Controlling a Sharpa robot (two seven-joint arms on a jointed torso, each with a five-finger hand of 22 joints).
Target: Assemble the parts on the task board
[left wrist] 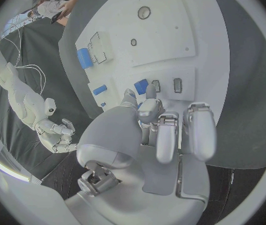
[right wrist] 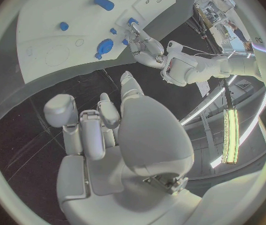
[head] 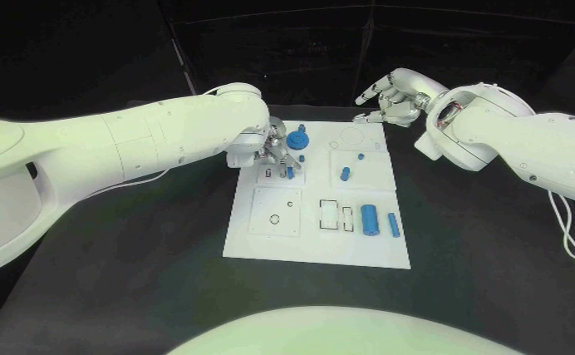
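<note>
Looks like a robotics lab or test cell. Black table (head: 479,230) closed in by dark curtain panels (head: 276,31) on the far side, with a white task board (head: 314,247) laid flat in the middle. Off to the side in the right wrist view, a glowing strip light (right wrist: 231,135) and cluttered racks of equipment (right wrist: 211,7).

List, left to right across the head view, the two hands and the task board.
left hand → task board → right hand
</note>
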